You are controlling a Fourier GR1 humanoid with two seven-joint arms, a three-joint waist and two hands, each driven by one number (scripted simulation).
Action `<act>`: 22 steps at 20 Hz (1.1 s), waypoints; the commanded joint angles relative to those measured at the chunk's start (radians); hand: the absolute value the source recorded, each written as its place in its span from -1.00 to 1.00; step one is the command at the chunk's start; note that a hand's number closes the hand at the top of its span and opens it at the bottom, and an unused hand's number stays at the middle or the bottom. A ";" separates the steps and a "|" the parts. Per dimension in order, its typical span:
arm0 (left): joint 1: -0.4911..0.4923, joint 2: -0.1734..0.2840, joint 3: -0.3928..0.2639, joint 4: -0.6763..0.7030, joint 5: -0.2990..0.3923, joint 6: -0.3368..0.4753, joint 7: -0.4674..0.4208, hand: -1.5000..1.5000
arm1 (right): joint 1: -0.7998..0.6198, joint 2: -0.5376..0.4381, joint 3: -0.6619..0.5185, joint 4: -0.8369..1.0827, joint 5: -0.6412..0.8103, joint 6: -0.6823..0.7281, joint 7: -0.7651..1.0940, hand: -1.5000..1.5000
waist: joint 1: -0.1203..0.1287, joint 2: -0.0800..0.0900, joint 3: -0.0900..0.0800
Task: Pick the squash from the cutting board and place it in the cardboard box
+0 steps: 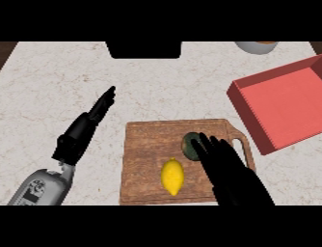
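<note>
**A:** Start nearest you. Your right hand (224, 161) comes up from the bottom edge over the right part of the cutting board (150, 144), fingers straight and close together, tips at the squash (190, 144). They hold nothing.

**B:** And the squash itself?

**A:** Dark green, on the board's upper right part. You see only its left side; the fingers cover the rest, so you can't tell whether they touch it. A lemon (172, 176) lies just left of the hand, nearer the board's front edge, apart from the squash.

**B:** My left?

**A:** Your left hand (86, 128) is over bare worktop (57, 82) left of the board, fingers straight and pressed together, pointing up and to the right. There is open room around it.

**B:** The way to the box?

**A:** The box (292, 108) is red, open-topped and sits askew to the right of the board, its near corner just beside the board's handle slot. Its near right corner runs out of view. Between board and box only a narrow strip of worktop shows.

**B:** Farther back?

**A:** A dark block (144, 49) is at the far edge, cut off at the top. A pale bowl (256, 47) is at the far right, mostly cut off, its contents hard to make out.
</note>
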 commanded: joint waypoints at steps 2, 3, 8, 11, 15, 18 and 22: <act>-0.053 -0.064 0.044 0.063 -0.042 -0.023 0.005 0.00 | -0.003 0.080 -0.008 0.099 0.046 0.006 -0.038 -1.00 | -0.001 0.001 0.001; 0.001 -0.029 0.056 0.053 -0.034 -0.058 -0.038 0.00 | -0.046 0.131 -0.008 0.135 0.060 0.025 -0.004 -1.00 | 0.002 0.001 0.000; -0.012 -0.028 0.088 -0.031 -0.032 -0.084 0.057 0.00 | -0.024 0.157 -0.018 0.273 0.100 -0.005 -0.043 -1.00 | 0.003 0.001 0.001; 0.012 -0.090 0.070 -0.003 -0.095 -0.056 0.012 0.00 | -0.085 0.183 -0.123 0.345 0.069 0.017 -0.109 -1.00 | 0.002 0.001 0.001; 0.026 -0.087 0.123 -0.022 -0.090 -0.112 0.023 0.00 | -0.041 0.217 -0.106 0.379 0.140 -0.056 -0.166 -1.00 | 0.002 0.000 0.001; 0.037 -0.088 0.153 0.013 -0.090 -0.146 -0.016 0.00 | -0.077 0.200 -0.174 0.386 0.126 -0.023 -0.228 -1.00 | 0.001 0.001 0.001; 0.045 -0.128 0.142 0.075 -0.132 -0.141 -0.087 0.00 | -0.015 0.189 -0.149 0.403 0.169 -0.051 -0.254 -1.00 | -0.002 0.001 0.000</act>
